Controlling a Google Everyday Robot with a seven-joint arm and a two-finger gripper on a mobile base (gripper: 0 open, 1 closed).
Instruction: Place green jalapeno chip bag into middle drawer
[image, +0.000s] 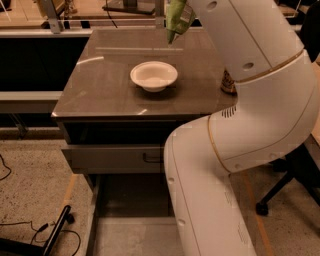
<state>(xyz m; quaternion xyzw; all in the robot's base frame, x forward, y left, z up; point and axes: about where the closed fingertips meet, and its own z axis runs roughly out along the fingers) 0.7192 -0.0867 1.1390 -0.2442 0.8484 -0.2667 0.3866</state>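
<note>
The green jalapeno chip bag (176, 18) is a wrinkly green foil bag hanging in the air above the far part of the table, behind the white bowl (154, 75). My gripper (183, 4) is at the top edge of the camera view, shut on the bag's upper end and mostly cut off by the frame. My white arm (250, 100) fills the right side. Below the tabletop (100, 85) is a dark gap, then a grey drawer front (110, 158) with a handle (151, 159). A lower drawer (130, 235) stands pulled out towards me.
A can (228, 83) stands at the table's right edge, partly hidden by my arm. A black chair base (280, 192) is on the floor at right. Cables and a black bar (50, 235) lie on the floor at lower left.
</note>
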